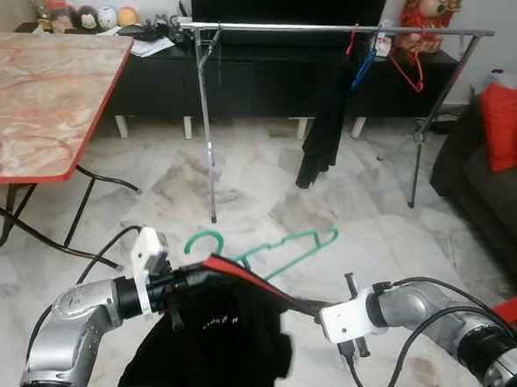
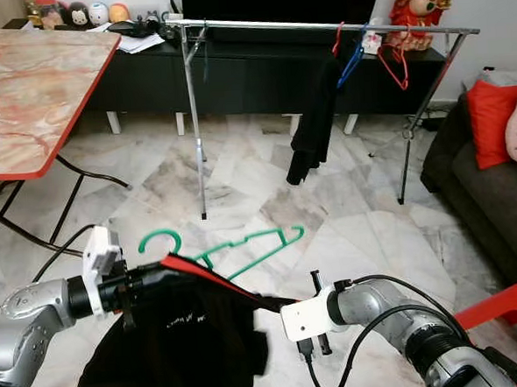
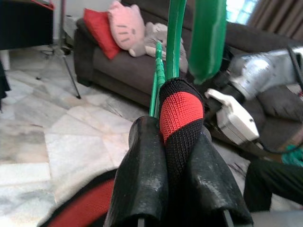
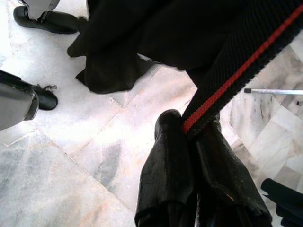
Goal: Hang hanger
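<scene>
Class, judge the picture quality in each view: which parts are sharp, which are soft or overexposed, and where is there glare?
Left eye view: even daylight, sharp rail, soft sheen on the marble floor. Left wrist view: green hanger close up is blurred, window at the top corner blown out; red-trimmed garment sharp. Right wrist view: right tool crisp, black cloth lacks detail.

The left hand (image 1: 184,290) at 8 o'clock and the right hand (image 1: 311,311) at 5 o'clock hold a shirt (image 1: 216,336) between them, with the hanger (image 1: 275,252) just behind it. The clothes rail (image 1: 336,29) stands across the floor (image 1: 240,186) from 12 to 2 o'clock, a garment (image 1: 324,119) and spare hangers (image 1: 390,54) hanging on it. The desk (image 1: 33,93) stands at 10 o'clock, a sofa (image 1: 495,179) at 3 o'clock.
</scene>
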`<state>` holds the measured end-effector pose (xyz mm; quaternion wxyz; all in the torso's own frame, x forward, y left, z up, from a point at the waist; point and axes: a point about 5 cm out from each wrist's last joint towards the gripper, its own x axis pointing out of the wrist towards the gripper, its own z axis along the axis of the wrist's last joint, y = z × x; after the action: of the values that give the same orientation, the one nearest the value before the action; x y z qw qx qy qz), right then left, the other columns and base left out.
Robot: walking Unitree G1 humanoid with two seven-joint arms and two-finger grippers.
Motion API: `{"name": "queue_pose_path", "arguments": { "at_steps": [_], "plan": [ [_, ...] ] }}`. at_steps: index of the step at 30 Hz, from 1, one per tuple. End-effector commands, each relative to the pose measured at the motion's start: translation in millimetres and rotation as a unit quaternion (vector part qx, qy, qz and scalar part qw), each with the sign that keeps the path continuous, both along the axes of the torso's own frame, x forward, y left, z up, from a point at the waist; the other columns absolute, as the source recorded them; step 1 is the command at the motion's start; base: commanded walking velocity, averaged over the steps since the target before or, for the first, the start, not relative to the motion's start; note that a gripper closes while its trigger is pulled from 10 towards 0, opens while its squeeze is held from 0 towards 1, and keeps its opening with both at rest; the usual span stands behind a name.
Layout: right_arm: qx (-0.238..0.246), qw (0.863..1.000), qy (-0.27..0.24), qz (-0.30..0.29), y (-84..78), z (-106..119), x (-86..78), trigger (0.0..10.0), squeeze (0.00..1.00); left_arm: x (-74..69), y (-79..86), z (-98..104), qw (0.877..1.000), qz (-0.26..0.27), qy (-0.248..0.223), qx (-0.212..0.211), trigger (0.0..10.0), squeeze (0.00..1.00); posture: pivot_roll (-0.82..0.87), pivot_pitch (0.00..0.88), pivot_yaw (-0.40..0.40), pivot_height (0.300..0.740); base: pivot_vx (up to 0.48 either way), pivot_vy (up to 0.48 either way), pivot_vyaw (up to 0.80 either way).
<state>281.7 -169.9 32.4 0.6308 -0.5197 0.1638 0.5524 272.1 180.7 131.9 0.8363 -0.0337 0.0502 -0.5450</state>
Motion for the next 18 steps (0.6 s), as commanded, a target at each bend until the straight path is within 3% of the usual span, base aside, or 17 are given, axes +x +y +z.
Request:
{"name": "queue_pose_path", "arguments": {
  "at_steps": [1, 5, 7, 9, 10, 11, 12, 13, 14, 15, 18],
  "plan": [
    [-0.049, 0.998, 0.045, -0.02, -21.0, -15.6, -12.9, 0.0, 0.0, 9.1, 10.0, 27.1, 0.997, 0.03, -0.052, -0.043, 10.0, 0.0, -0.01, 0.0, -0.147, 0.74, 0.0, 0.0, 0.0],
    [-0.049, 0.998, 0.044, -0.023, -22.2, -15.7, -13.1, 0.0, 0.0, 12.3, 1.2, 21.3, 0.998, 0.042, -0.05, -0.025, 10.0, 0.0, -0.01, 0.0, -0.146, 0.74, 0.0, 0.0, 0.0],
    [-0.048, 0.998, 0.039, -0.034, -21.8, -15.3, -11.1, 0.0, 0.0, 20.9, -2.0, 2.5, 0.992, 0.084, -0.059, 0.071, 10.0, 0.0, -0.01, 0.0, -0.145, 0.74, 0.0, 0.0, 0.0],
    [-0.048, 0.997, 0.036, -0.038, -21.6, -15.3, -10.2, 0.0, 0.0, 22.6, -2.1, -0.4, 0.99, 0.093, -0.059, 0.084, 10.0, 0.0, -0.01, 0.0, -0.145, 0.74, 0.0, 0.0, 0.0],
    [-0.052, 0.997, 0.033, -0.048, -21.9, -16.2, -8.8, 6.0, 0.0, 26.6, -2.3, -8.5, 0.983, 0.116, -0.065, 0.124, 10.0, 0.0, -0.01, 0.0, -0.145, 0.74, 0.0, 0.0, 0.0],
    [-0.054, 0.996, 0.037, -0.052, -22.3, -17.3, -9.1, 10.0, 0.0, 28.1, -2.1, -11.5, 0.98, 0.127, -0.066, 0.138, 10.0, 0.0, -0.01, 0.0, -0.144, 0.74, 0.0, 0.0, 0.0],
    [-0.055, 0.996, 0.042, -0.055, -22.6, -18.7, -9.9, 10.0, 0.0, 29.6, -1.8, -15.4, 0.976, 0.139, -0.064, 0.155, 10.0, 0.0, -0.01, 0.0, -0.144, 0.74, 0.0, 0.0, 0.0],
    [-0.051, 0.995, 0.063, -0.065, -23.5, -22.2, -13.3, 10.0, 0.11, 30.4, -2.7, -19.6, 0.972, 0.151, -0.062, 0.167, 10.0, 0.0, -0.01, 0.0, -0.143, 0.74, 0.0, 0.0, 0.0],
    [-0.05, 0.994, 0.068, -0.068, -23.6, -23.1, -14.4, 10.0, 0.11, 30.3, -3.1, -20.3, 0.972, 0.153, -0.062, 0.168, 10.0, 0.0, -0.01, 0.0, -0.143, 0.74, 0.0, 0.0, 0.0],
    [-0.052, 0.993, 0.081, -0.065, -24.5, -24.8, -17.4, 10.0, 1.0, 28.0, -5.2, -21.2, 0.974, 0.141, -0.061, 0.17, 10.0, 0.0, -0.01, 0.0, -0.143, 0.74, 0.0, 0.0, 0.0],
    [-0.06, 0.991, 0.111, -0.051, -27.0, -28.1, -25.7, 10.0, 1.0, 22.0, -10.4, -26.2, 0.973, 0.099, -0.071, 0.197, 10.0, 0.0, 0.0, 0.0, -0.141, 0.74, 0.0, 0.0, 0.0]
  ]
}}
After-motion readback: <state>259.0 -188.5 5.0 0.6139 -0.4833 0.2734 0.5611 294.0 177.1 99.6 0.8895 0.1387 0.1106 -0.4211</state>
